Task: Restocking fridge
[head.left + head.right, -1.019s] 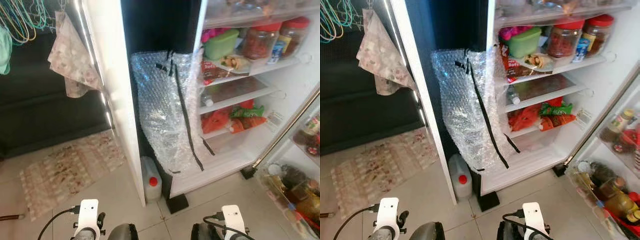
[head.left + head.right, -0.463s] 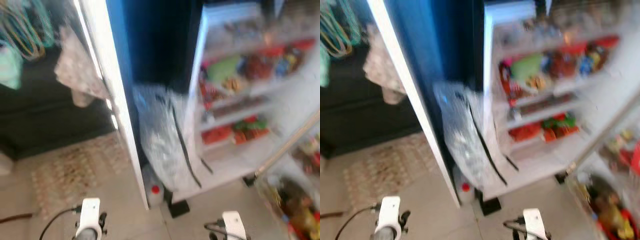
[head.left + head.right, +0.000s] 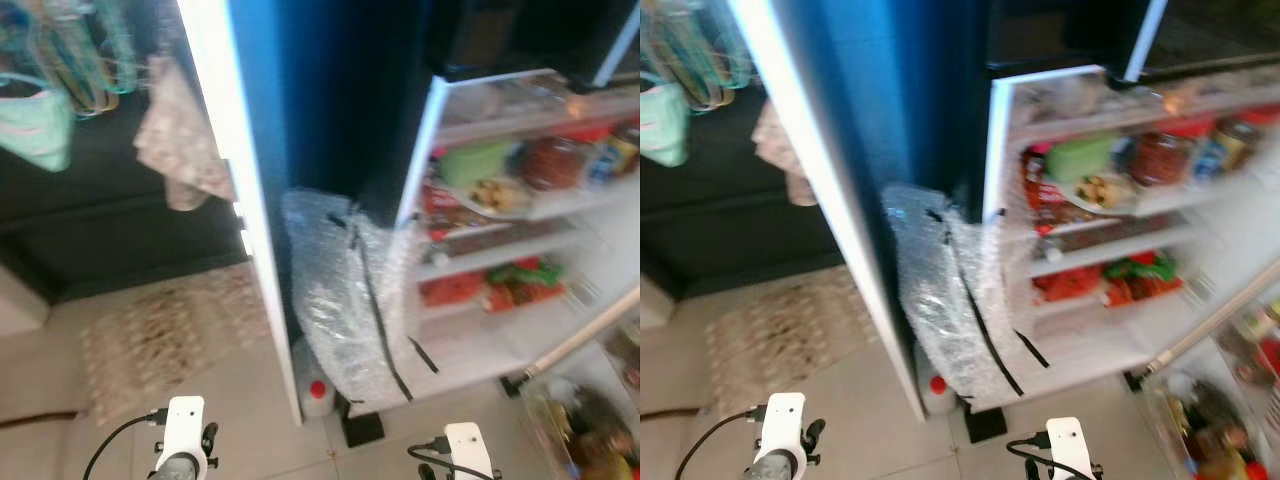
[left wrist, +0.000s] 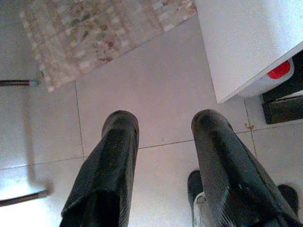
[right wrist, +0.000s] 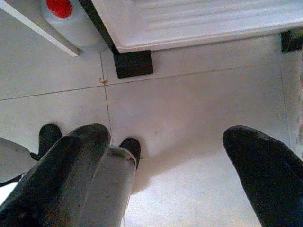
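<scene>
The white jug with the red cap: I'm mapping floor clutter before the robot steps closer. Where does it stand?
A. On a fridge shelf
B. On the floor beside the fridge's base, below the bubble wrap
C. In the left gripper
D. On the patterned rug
B: the white jug stands on the tiled floor by the fridge base, just beneath the hanging bubble wrap.

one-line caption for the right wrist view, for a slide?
Right gripper open above the tiled floor, with a red-capped jug and the fridge's white base ahead.
</scene>
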